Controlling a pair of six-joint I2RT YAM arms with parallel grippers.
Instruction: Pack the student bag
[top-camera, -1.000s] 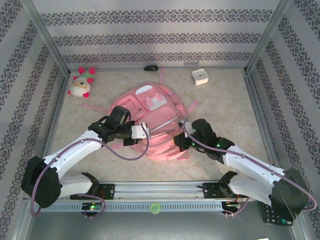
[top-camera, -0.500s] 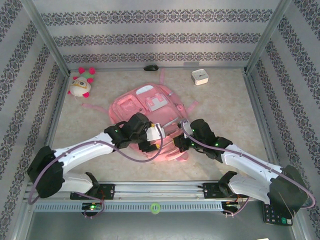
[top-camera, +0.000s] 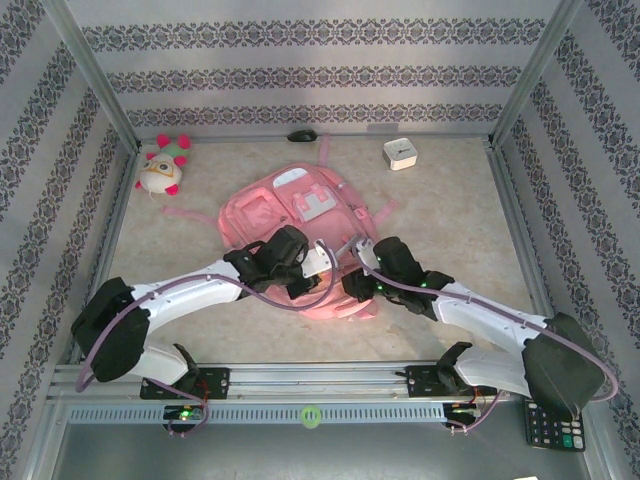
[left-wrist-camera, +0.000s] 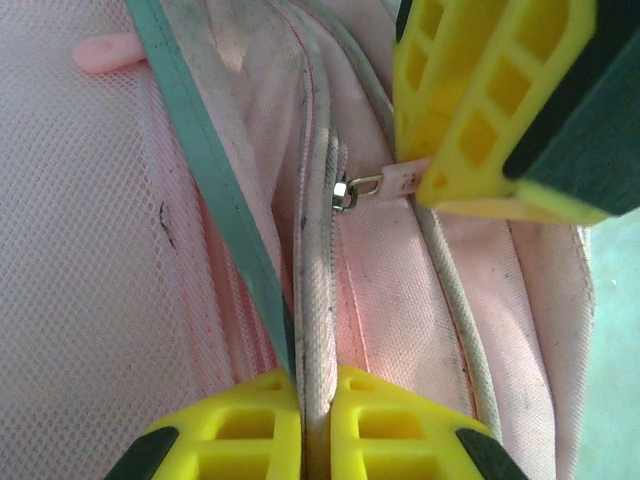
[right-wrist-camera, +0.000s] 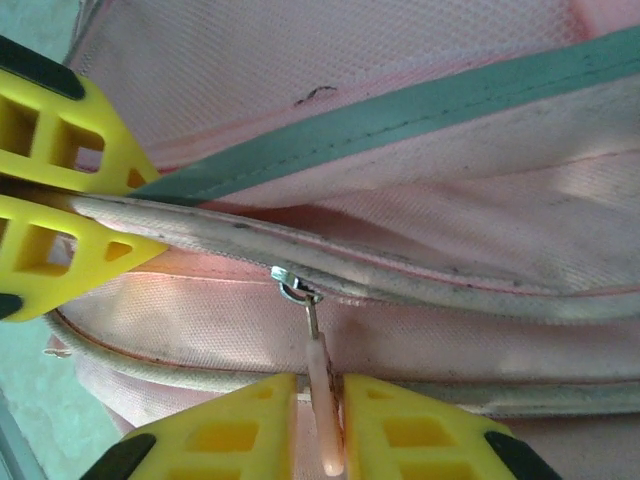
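The student bag (top-camera: 300, 215) lies flat mid-table, pink, pockets up. Both grippers meet at its near edge. My left gripper (top-camera: 318, 263) (left-wrist-camera: 318, 410) is shut on the bag's whitish zipper edge (left-wrist-camera: 318, 300), pinched tight between the yellow fingers. My right gripper (top-camera: 350, 268) (right-wrist-camera: 320, 410) straddles the pink zipper pull (right-wrist-camera: 322, 385), which hangs from the metal slider (right-wrist-camera: 292, 283). Its jaws stand slightly apart, a thin gap showing left of the pull. In the left wrist view the right fingers (left-wrist-camera: 480, 100) sit at the pull (left-wrist-camera: 402, 182).
A white-and-pink plush toy (top-camera: 163, 166) lies at the back left, a small white box (top-camera: 400, 154) at the back right, a dark object (top-camera: 301, 134) by the back wall. A calculator (top-camera: 553, 428) sits beyond the rail, front right. Metal frame posts edge the table.
My left arm swung right across the bag, opened, then closed on the zipper edge beside the right gripper. The right gripper stayed at the pull and its jaws eased apart.
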